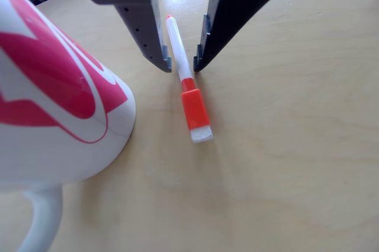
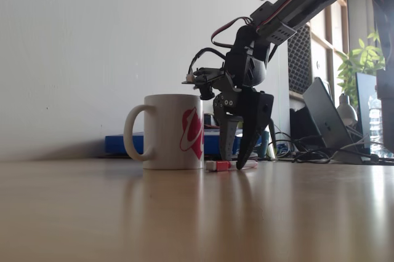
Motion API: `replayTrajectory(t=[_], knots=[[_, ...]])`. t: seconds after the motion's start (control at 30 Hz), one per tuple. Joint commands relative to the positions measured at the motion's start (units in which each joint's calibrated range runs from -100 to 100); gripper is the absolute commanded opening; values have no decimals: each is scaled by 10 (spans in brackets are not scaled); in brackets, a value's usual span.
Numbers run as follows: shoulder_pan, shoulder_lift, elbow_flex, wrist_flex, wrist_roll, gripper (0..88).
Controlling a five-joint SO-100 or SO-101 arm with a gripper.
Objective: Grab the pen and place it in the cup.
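Note:
The pen lies flat on the light wooden table, its orange-red cap pointing left toward the cup in the fixed view. My gripper is open, one fingertip on each side of the white barrel, just above the cap and down at table level. The cup, white with a pink-red swirl, stands upright to the left of the pen. From the fixed view, the cup has its handle to the left, the pen lies just right of its base, and the gripper straddles the pen.
At the back of the table in the fixed view are a blue flat object, cables, a laptop and a plant at the right. The tabletop in front of the cup is bare wood.

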Motion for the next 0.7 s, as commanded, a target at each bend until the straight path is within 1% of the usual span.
replayTrajectory(t=[0.0, 0.13, 0.37, 0.67], knots=[[-6, -1, -15, 5, -2, 114], [-13, 3, -19, 35, 4, 111], [-16, 46, -77, 80, -1, 116], [-13, 50, -84, 85, 2, 114]])
